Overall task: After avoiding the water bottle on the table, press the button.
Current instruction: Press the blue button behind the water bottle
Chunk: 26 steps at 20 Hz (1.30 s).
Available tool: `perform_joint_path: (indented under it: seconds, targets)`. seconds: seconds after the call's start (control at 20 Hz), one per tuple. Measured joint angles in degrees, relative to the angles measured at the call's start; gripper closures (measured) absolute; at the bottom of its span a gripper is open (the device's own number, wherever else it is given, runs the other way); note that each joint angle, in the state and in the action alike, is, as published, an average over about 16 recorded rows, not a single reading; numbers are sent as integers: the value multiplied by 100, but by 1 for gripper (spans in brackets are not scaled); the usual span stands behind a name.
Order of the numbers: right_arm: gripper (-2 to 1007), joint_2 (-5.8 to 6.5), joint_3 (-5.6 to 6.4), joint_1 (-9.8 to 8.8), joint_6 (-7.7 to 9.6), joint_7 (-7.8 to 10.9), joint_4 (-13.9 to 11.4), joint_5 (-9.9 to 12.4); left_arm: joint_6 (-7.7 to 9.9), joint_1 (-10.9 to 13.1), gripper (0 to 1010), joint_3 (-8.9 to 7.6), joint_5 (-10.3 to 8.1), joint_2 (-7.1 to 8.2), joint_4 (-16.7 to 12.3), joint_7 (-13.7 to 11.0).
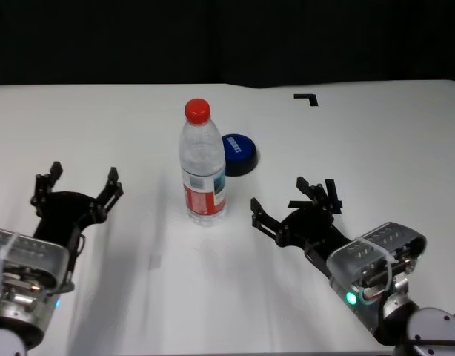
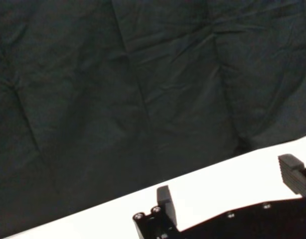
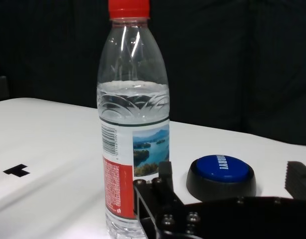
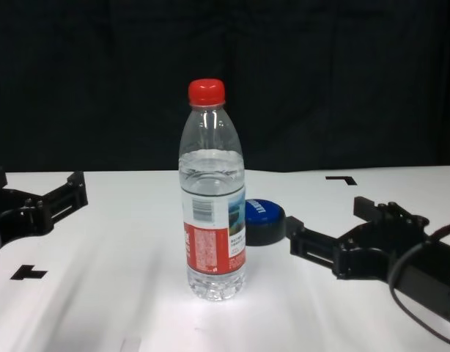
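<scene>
One water bottle (image 1: 203, 165) stands upright near the middle of the white worktop (image 1: 101, 119), clear plastic with a red cap and a red, white and blue label, holding water to a line above the label. One button (image 1: 238, 153), a low black puck with a domed blue top and white lettering, sits just behind the bottle and a little to the robot's right; from the chest view the bottle covers its left part, and the lettering is too small to read. Two tools are in sight, one on each arm. The left tool (image 1: 78, 182) hovers over the worktop well to the left of the bottle, its two dark fingers spread wide and gripping nothing. The right tool (image 1: 293, 202) sits to the right of the bottle and nearer the robot than the button, its fingers also spread wide and holding nothing; it is close to both things but touches neither. Several black tape marks dot the worktop: a corner mark (image 1: 307, 98) at the far right, a T-shaped mark (image 4: 28, 273) at the near left, and another mark partly hidden under the right tool's fingers. The left wrist view shows only two fingertips (image 2: 165, 199), a strip of white worktop and a creased black curtain (image 2: 118, 89) behind. In the right wrist view the bottle's base is cut off and the tool's black body hides the near worktop.
</scene>
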Motion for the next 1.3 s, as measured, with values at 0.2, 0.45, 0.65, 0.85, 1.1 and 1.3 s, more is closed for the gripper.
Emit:
perform_joint_path:
  seconds: [0.2, 0.45, 0.65, 0.85, 1.1, 1.3]
  targets:
    - [2, 0, 0, 0, 0, 0, 0, 0, 40, -114, 7, 17, 4, 10, 104, -7]
    - [2, 0, 0, 0, 0, 0, 0, 0, 76, -271, 7, 43, 2, 25, 248, -25]
    - [2, 0, 0, 0, 0, 0, 0, 0, 86, -400, 7, 65, -10, 47, 368, -52]
    - [2, 0, 0, 0, 0, 0, 0, 0, 86, -518, 7, 86, -30, 77, 475, -87]
    - [2, 0, 0, 0, 0, 0, 0, 0, 81, -645, 7, 107, -62, 115, 590, -125]
    - [2, 0, 0, 0, 0, 0, 0, 0, 84, -727, 7, 120, -89, 141, 669, -147]
